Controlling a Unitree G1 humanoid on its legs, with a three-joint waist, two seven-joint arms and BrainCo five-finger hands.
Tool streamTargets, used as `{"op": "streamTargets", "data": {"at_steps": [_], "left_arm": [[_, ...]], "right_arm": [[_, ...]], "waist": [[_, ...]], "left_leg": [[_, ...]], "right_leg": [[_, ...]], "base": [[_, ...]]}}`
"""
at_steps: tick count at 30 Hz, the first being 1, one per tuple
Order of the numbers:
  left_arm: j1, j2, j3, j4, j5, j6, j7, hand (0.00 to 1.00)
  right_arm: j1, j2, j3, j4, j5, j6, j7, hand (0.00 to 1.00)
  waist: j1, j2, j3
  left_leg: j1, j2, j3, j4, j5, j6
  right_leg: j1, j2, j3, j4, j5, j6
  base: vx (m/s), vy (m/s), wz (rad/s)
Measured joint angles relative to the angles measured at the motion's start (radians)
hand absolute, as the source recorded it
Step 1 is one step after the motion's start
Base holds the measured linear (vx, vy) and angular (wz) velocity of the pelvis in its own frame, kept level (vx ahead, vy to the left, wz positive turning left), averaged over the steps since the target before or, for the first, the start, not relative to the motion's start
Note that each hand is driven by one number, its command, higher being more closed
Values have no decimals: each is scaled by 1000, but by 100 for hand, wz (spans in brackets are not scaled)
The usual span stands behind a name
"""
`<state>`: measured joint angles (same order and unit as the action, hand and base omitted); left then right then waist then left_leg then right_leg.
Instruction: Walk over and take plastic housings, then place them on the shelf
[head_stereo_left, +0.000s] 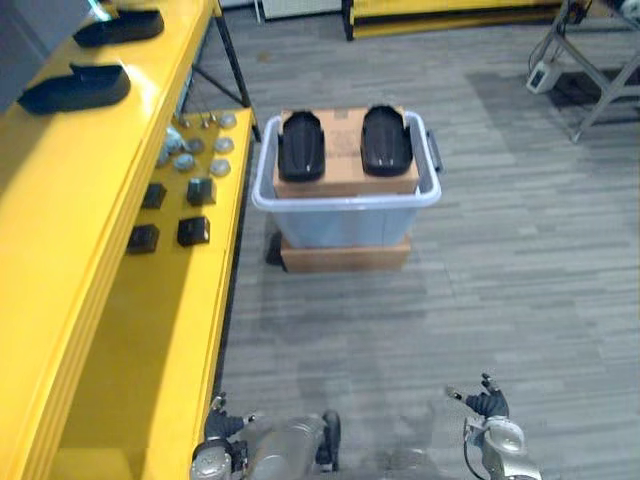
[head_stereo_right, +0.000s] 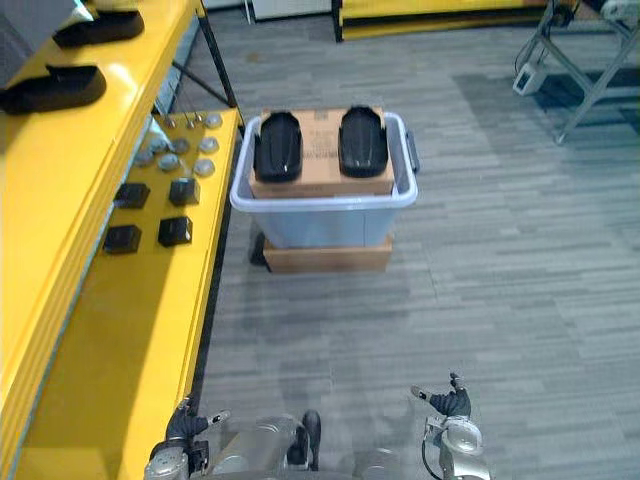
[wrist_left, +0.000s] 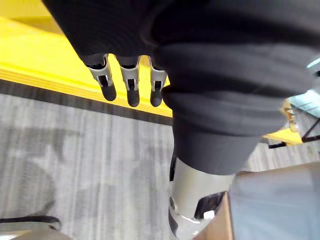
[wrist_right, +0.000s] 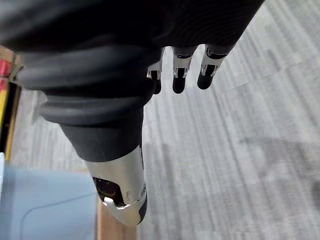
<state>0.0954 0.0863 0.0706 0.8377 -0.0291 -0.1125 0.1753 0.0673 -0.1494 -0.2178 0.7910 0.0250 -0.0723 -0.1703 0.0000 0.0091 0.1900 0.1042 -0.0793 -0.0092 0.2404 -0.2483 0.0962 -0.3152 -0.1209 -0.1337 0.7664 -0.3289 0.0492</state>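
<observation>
Two plastic housings (head_stereo_left: 75, 87) lie on the yellow shelf (head_stereo_left: 60, 210) at far left, two more housings (head_stereo_left: 301, 146) wait on a cardboard box (head_stereo_left: 345, 135) in the grey bin (head_stereo_left: 345, 203) ahead, and the left robot hand (wrist_left: 131, 82) and right robot hand (wrist_right: 180, 75) hang loose-fingered and empty, well short of it.

Two black housings (head_stereo_right: 278, 146) atop cardboard box (head_stereo_right: 320, 182) inside grey bin (head_stereo_right: 325, 204), beside yellow shelf (head_stereo_right: 130, 340).

In the middle of the frame, the plastic housings (head_stereo_left: 301, 145) are glossy black against a plain brown cardboard box (head_stereo_left: 344, 128). That box sits in a pale blue-grey bin (head_stereo_left: 345, 203) with a whitish-lilac rim, over a second brown box (head_stereo_left: 345, 257). The shelf (head_stereo_left: 60, 260) down the left side is bright yellow, with black shelved housings (head_stereo_left: 75, 88) at upper left, small black blocks (head_stereo_left: 193, 231) and dull silver discs (head_stereo_left: 185, 160); the floor (head_stereo_left: 520, 260) is grey in streaked, plank-like strips.
</observation>
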Motion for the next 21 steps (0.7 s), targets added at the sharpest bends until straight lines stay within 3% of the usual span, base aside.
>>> {"op": "streamTargets", "data": {"at_steps": [2, 3, 4, 5, 6, 8, 9, 10, 12, 13, 16, 17, 18, 19, 20, 21], "left_arm": [[-13, 4, 0, 1, 0, -1, 0, 0], [-19, 7, 0, 7, 1, -1, 0, 0], [-19, 7, 0, 24, 1, 0, 0, 0], [-22, 4, 0, 31, 1, 0, 0, 0], [-20, 5, 4, 42, 1, 0, 0, 0], [-20, -7, 16, 39, 1, 0, 0, 0], [-19, -23, 30, 27, 1, 0, -1, 0], [-7, -36, 44, 7, 1, -2, -1, 0], [4, -38, 46, 0, 1, 0, -1, 0], [3, -42, 47, 0, 1, 0, -1, 0], [12, -66, 51, -3, 0, 1, -2, 0], [16, -72, 51, -2, 0, 2, -2, 0], [17, -74, 51, -1, 0, 3, -2, 0], [18, -76, 50, 2, 0, 3, -2, 0], [14, -77, 51, 22, -1, 7, -1, 0], [9, -71, 52, 30, -1, 8, -1, 0]], "right_arm": [[2, 4, 0, 0, 1, 0, 0, 0], [2, 3, -3, 2, 2, 1, 0, 0], [6, 3, -11, 6, 1, 2, 0, 0], [7, 2, -15, 7, 2, 2, 0, 0], [2, 4, -21, 7, 2, 4, 0, 0], [11, 9, -21, -7, 4, 4, 0, 0], [36, 16, -16, -44, 7, 4, 0, 0], [43, 27, -7, -71, 14, 2, 0, 0], [35, 48, -12, -72, 26, -4, 0, 0], [35, 53, -20, -71, 34, -7, -1, 0], [29, 60, -60, -63, 55, -8, -2, 0], [28, 60, -82, -46, 56, -8, -2, 0], [30, 57, -89, -37, 56, -7, -3, 0], [34, 50, -94, -27, 57, -7, -2, 0], [41, 45, -107, -14, 59, -3, -3, 0], [50, 48, -107, -10, 64, 3, -2, 0]], "waist": [[-22, 3, 2], [-32, 0, 5], [-39, 3, 3], [-38, 10, 2], [-33, 13, 1], [-42, 20, 5], [-39, 28, 7], [-30, 34, 10], [-18, 36, 6], [-11, 30, 5], [-1, 29, 6], [6, 40, -1], [10, 48, -4], [10, 65, -7], [10, 93, -13], [11, 74, -14]], "left_leg": [[31, 29, -25, -17, -22, -33], [59, 43, -38, -38, -38, -58], [88, 60, -56, -51, -45, -71], [90, 75, -60, -46, -49, -77], [81, 87, -64, -11, -39, -108], [38, 103, -66, 162, -20, -146], [-32, 121, -52, 380, 29, -203], [-117, 170, -16, 590, 55, -211], [-187, 231, 44, 713, 32, -176], [-204, 240, 63, 697, 24, -163], [-257, 231, 87, 429, -4, -141], [-253, 208, 62, 243, 16, -171], [-245, 201, 44, 158, 57, -187], [-243, 205, 26, 104, 130, -185], [-229, 211, 14, 75, 150, -173], [-203, 194, 22, 44, 153, -168]], "right_leg": [[-37, 26, 4, -251, 76, 11], [-39, 39, 8, -373, 209, -1], [-12, 57, 15, -413, 340, -47], [-12, 70, 14, -401, 335, -64], [-16, 74, 0, -361, 293, -86], [37, 79, -32, -346, 240, -102], [104, 91, -50, -370, 214, -111], [171, 117, -57, -403, 199, -128], [257, 139, -52, -459, 193, -137], [280, 137, -48, -478, 194, -137], [347, 119, -18, -537, 194, -135], [352, 114, 2, -542, 189, -118], [355, 116, 10, -542, 179, -101], [359, 128, 13, -540, 171, -89], [373, 140, 22, -533, 156, -68], [376, 115, 30, -523, 147, -53]], "base": [[432, -131, 54], [477, -182, 45], [491, -198, 30], [488, -218, 11], [457, -229, 14], [451, -236, 35], [423, -215, 31], [398, -192, 14], [314, -119, -17], [304, -113, -16], [318, -17, -24], [275, 95, -38], [203, 99, -30], [165, 114, -13], [193, 151, -4], [176, 149, -4]]}}
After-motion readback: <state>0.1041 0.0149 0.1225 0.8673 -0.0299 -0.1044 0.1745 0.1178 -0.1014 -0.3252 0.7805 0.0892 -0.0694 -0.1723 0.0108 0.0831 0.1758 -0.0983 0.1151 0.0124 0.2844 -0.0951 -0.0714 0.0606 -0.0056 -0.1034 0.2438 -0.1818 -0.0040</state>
